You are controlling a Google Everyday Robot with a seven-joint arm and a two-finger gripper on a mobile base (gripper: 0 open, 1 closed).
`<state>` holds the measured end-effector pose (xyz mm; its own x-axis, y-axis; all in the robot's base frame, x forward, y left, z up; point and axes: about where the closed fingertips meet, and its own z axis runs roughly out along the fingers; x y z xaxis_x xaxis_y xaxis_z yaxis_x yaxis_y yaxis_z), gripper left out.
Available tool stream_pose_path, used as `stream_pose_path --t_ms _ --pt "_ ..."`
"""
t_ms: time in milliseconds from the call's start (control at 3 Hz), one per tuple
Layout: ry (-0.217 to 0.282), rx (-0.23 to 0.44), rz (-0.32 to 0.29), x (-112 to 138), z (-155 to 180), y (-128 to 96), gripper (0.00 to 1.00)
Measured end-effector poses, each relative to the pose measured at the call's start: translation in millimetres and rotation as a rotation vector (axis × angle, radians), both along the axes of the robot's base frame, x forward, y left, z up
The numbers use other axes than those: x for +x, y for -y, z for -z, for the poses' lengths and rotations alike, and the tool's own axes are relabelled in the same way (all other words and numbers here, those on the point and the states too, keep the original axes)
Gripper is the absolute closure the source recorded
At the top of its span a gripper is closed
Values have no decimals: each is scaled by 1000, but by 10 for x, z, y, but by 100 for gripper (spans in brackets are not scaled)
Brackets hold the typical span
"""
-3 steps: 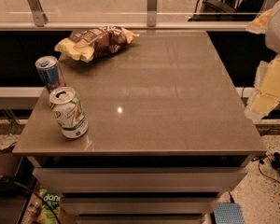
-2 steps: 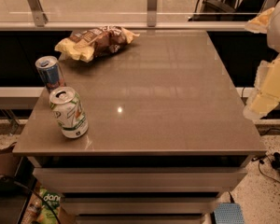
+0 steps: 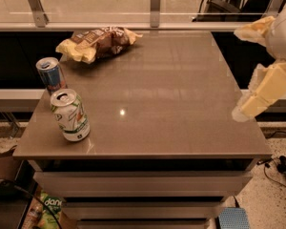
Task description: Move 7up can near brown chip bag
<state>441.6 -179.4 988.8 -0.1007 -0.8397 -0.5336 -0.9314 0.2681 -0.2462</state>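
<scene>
The 7up can (image 3: 70,115), white and green with a silver top, stands upright near the front left corner of the brown table (image 3: 171,104). The brown chip bag (image 3: 98,43), wrinkly with pale yellow ends, lies at the back left of the table. My gripper (image 3: 250,70) hangs over the table's right edge, far from the can. Its pale fingers (image 3: 264,92) are spread apart and hold nothing.
A slimmer blue and silver can (image 3: 50,74) stands just behind the 7up can at the left edge. A metal railing (image 3: 155,6) runs behind the table. Drawers (image 3: 143,182) sit below the top, and a green packet (image 3: 52,206) lies on the floor at lower left.
</scene>
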Motion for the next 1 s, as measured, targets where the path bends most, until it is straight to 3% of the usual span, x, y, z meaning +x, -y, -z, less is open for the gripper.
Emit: stream_pose_path --t_ms 333,667,1000 --pt "-24 173 -61 14 84 -282 0" --pt "-42 302 -98 17 138 -497 0" --pt "-40 383 -140 -15 185 -749 0"
